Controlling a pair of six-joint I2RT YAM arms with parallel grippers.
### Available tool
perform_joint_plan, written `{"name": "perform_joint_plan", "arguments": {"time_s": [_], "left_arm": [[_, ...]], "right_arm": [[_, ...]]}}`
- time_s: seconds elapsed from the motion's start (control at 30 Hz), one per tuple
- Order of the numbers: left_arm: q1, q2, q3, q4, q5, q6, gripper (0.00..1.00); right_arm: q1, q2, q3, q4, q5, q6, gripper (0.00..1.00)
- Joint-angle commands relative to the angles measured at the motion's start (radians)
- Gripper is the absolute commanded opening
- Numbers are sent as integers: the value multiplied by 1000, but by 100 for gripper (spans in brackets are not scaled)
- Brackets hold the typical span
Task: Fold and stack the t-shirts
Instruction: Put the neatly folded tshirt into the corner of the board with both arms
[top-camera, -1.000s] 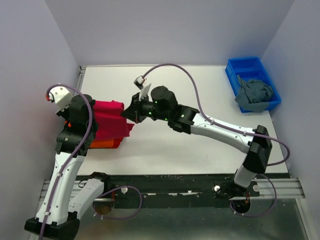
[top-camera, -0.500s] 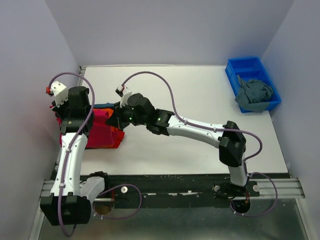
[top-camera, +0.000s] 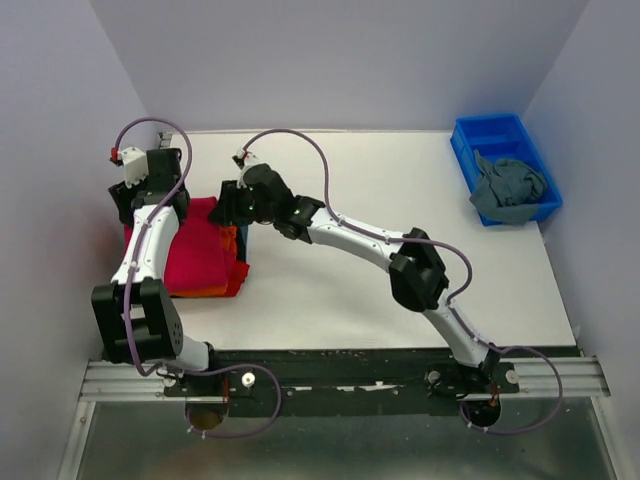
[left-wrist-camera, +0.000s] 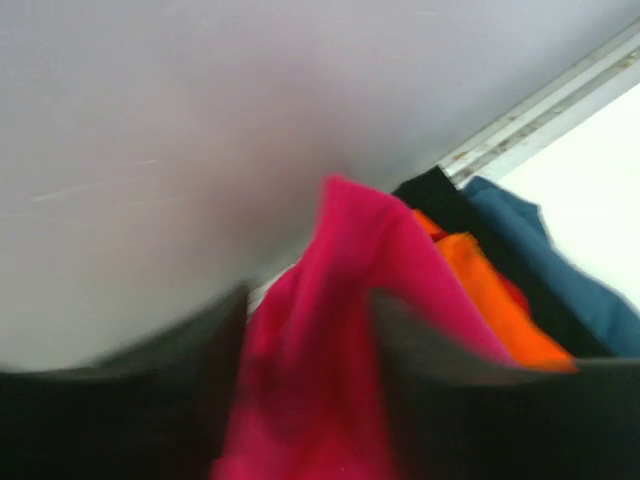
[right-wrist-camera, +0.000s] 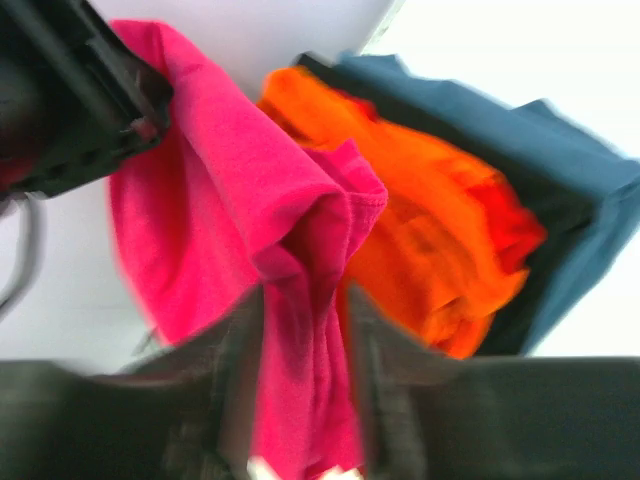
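Left claw (left-wrist-camera: 310, 335) and right claw (right-wrist-camera: 300, 340) both have the crimson-pink t-shirt (top-camera: 195, 255) between their fingers. In each wrist view a bunched fold of the pink cloth fills the gap between the two blurred dark fingers, but whether they squeeze it or stand loose about it I cannot tell. Seen from above, the two claws meet over the far end of a pile at the left edge of the table (top-camera: 350, 280). The left claw is next to the wall (top-camera: 60, 200), and the right one reaches across from the right side. The crimson-pink t-shirt lies on top of the pile and runs from the claws toward the near edge, covering most of what is beneath it. Just beyond the pink fold, the right wrist view shows the orange t-shirt (right-wrist-camera: 420, 210), with a red t-shirt (right-wrist-camera: 505, 235) showing at its edge. Next come a black t-shirt (left-wrist-camera: 430, 188) and, outermost, the blue t-shirt (right-wrist-camera: 500, 125), all layered and touching one another. Well apart, at the far right corner of the table, the blue bin (top-camera: 495, 135) holds the crumpled grey-blue t-shirt (top-camera: 508, 188).
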Motion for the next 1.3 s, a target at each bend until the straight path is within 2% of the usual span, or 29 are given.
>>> {"name": "perform_joint_plan", "arguments": {"time_s": [0.0, 0.03, 0.1, 0.17, 0.27, 0.4, 0.43, 0.5, 0.6, 0.7, 0.8, 0.93, 1.1, 1.27], "left_arm": [[32, 125, 126, -42, 92, -28, 99], [32, 140, 149, -74, 103, -41, 99], [33, 133, 176, -90, 124, -52, 99], [32, 91, 180, -90, 149, -52, 99], [32, 16, 194, -107, 220, -72, 99], [18, -61, 167, -142, 562, -152, 99], [3, -87, 123, -131, 681, -167, 99], [-69, -145, 29, -72, 780, -215, 99], [-270, -200, -80, 40, 764, -287, 99], [-419, -185, -139, 126, 739, -336, 99], [-526, -188, -209, 202, 715, -351, 99], [-687, -263, -359, 362, 676, -324, 99], [-812, -398, -557, 559, 675, -263, 99], [-838, -456, -643, 631, 689, -221, 99]], "right_arm": [[-61, 138, 163, -130, -24, 68, 84], [-69, 160, 203, -149, -35, 65, 87], [-76, 148, 211, -180, -29, 50, 88], [-80, 71, 120, -158, 11, 24, 88], [-84, -103, -116, -77, 65, -10, 88], [-113, -350, -470, 32, 80, -47, 88], [-128, -415, -546, 47, 79, -54, 89], [-171, -530, -698, 66, 45, -57, 89], [-300, -711, -923, 66, -47, -59, 90], [-429, -924, -1155, 95, -84, -91, 91], [-518, -1172, -1322, 35, -35, -142, 94], [-543, -1478, -1430, -100, 72, -192, 98], [-543, -1723, -1556, -138, 167, -209, 100], [-544, -1828, -1593, -180, 217, -209, 100]]}}
